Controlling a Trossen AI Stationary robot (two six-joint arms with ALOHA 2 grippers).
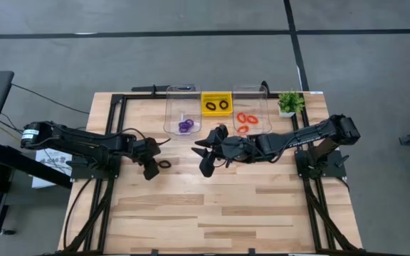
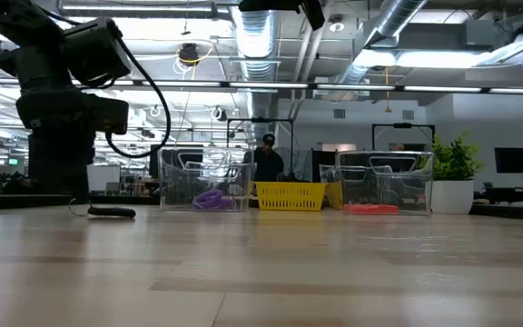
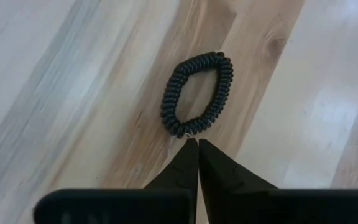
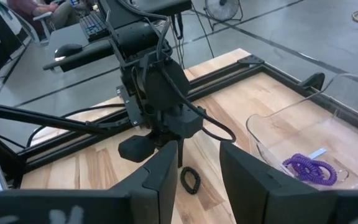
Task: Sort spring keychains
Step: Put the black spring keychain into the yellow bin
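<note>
Left wrist view gives you the clearest look at the jaws: the left gripper (image 3: 197, 144) has its two dark fingers pressed together to a single point, with nothing between them. That point sits at the near end of a black spring keychain (image 3: 198, 94), which lies flat on the wooden table (image 3: 73, 93) as an oval coil. You cannot tell from this view whether the tip actually touches the coil or stops just short of it; the ring is not pinched.

From the high view you can place it: the left gripper (image 1: 150, 169) is down over the left-centre of the table, and the black spring keychain (image 1: 164, 164) lies just beside it, toward the middle.

Your right gripper (image 1: 206, 155) hangs near the table's centre, in front of the containers. In the right wrist view its fingers (image 4: 156, 175) stand apart with a clear gap, and nothing is held in that gap.

Along the far edge you have the sorted pieces. Purple keychains (image 1: 185, 126) lie in the left clear bin (image 1: 169, 107), two black keychains (image 1: 216, 106) in the yellow basket (image 1: 216, 95), and orange-red keychains (image 1: 245, 121) in the right clear bin (image 1: 264, 107). A small potted plant (image 1: 289, 103) stands just right of that bin.
</note>
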